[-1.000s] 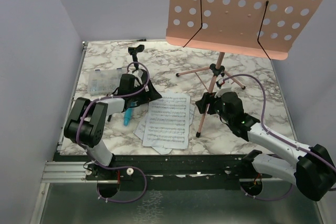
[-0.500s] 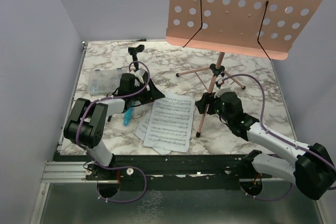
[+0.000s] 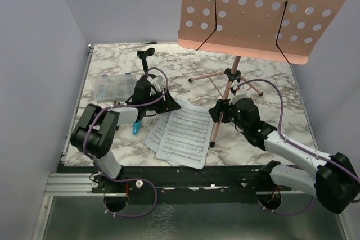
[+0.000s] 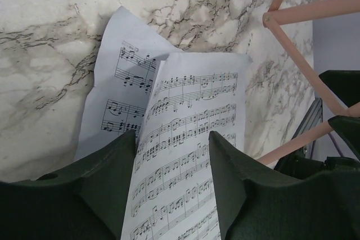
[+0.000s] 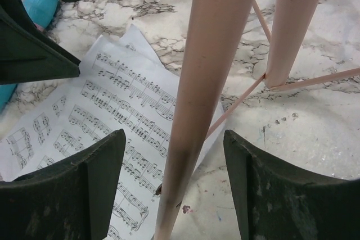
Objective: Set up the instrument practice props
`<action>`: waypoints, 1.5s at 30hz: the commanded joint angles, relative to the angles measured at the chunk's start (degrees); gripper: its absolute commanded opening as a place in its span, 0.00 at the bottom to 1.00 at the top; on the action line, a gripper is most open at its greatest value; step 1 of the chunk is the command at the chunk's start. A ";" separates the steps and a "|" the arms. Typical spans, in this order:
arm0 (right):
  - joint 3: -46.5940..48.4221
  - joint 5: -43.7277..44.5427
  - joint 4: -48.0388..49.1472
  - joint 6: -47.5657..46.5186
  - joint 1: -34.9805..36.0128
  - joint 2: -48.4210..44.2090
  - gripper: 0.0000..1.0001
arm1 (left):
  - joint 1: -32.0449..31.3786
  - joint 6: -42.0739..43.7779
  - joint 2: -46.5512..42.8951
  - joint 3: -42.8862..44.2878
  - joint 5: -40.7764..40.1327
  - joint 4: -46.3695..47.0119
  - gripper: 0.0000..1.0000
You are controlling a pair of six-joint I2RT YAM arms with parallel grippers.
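The pink music stand (image 3: 253, 15) stands at the back right on its tripod legs (image 3: 214, 74). My right gripper (image 3: 218, 111) is open, with its fingers on either side of the near leg (image 5: 197, 82) and not touching it. White sheet-music pages (image 3: 183, 133) lie fanned on the table. My left gripper (image 3: 169, 104) is at their far corner. Its jaws stand apart, and the top page (image 4: 191, 99) runs between them above a lower page (image 4: 121, 82). The blue toy microphone (image 3: 136, 127) lies left of the pages. The small black mic stand (image 3: 145, 55) stands at the back.
A clear plastic compartment box (image 3: 109, 86) sits at the left by the left arm. The stand's thin legs (image 4: 304, 71) spread across the marble top close to both grippers. Grey walls close in the left, back and right.
My left gripper has moved right. The top sheet has turned and slid toward the near right with it. The right gripper has stayed at the stand leg.
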 commanded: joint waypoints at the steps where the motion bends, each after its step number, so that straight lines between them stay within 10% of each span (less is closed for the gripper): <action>1: 1.26 -1.68 0.36 -0.79 0.44 -1.01 0.74 | -2.13 3.26 3.10 0.70 -1.28 2.49 0.55; 14: 2.82 -3.78 -0.40 -2.00 0.44 -2.21 0.74 | -4.98 0.54 6.79 1.70 0.83 10.92 0.45; 27: 2.11 -2.71 -2.78 -3.03 0.44 -6.96 0.74 | -6.11 -0.34 4.80 1.00 1.55 12.53 0.00; 45: 0.84 -7.97 -3.13 -1.86 0.44 -18.69 0.74 | -5.89 5.10 -18.88 1.49 -1.21 5.23 0.00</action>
